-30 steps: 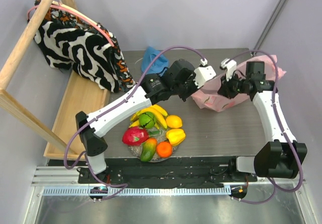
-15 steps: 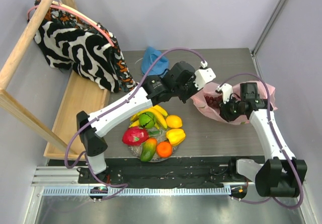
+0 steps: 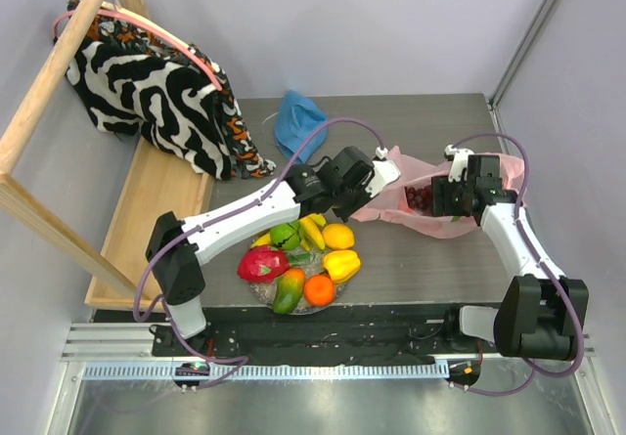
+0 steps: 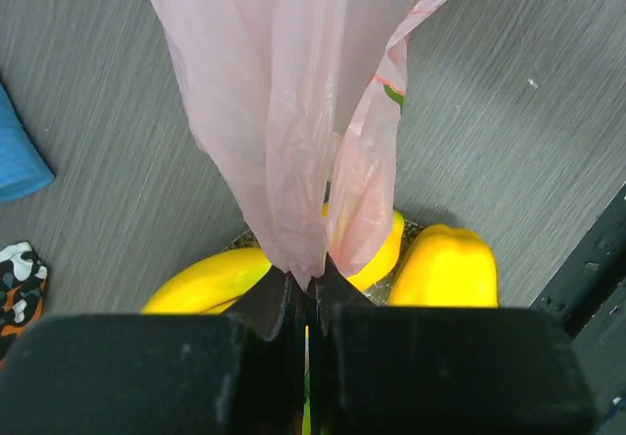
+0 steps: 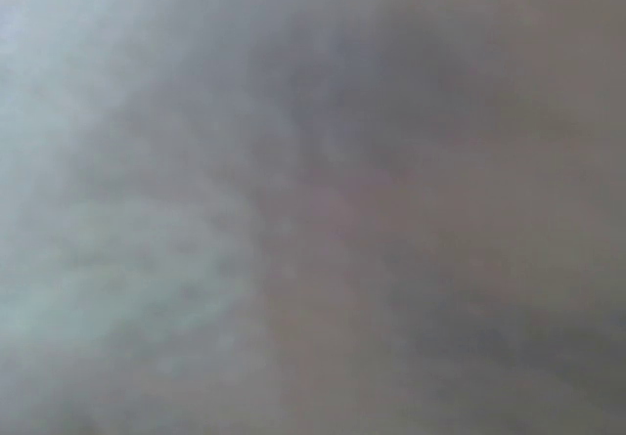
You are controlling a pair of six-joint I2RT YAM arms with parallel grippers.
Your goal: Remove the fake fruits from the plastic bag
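Grapes (image 3: 419,197), dark purple, are the only fruit seen in the plastic bag (image 3: 389,203), which lies crumpled on the right half of the worktop (image 3: 430,269), apparently open upward. The other fake fruits lie heaped near the front edge, among them the banana bunch (image 3: 311,228), green watermelon (image 3: 286,234), dragon fruit (image 3: 262,263), pepper (image 3: 340,264) and orange (image 3: 319,288).

The left tool (image 4: 308,293) is pressed together on a gathered fold of pink film at the bag's left end, and the film stretches away from the pinch above the bananas and pepper. The right tool (image 3: 440,200) sits at the bag's opening, just beside the grapes. I cannot tell whether it is spread or closed, because its own camera shows only blur and the overhead view hides the fingers.

The step in hand looks like getting the grapes out. The left pinch should hold firm and high, so the bag stays open above the bunch. The right tool should close across the middle of the bunch, with no film caught between its fingers. The bunch is glossy and lumpy and will likely slip from a shallow grip. It should be drawn out upward, clear of the handle loops.
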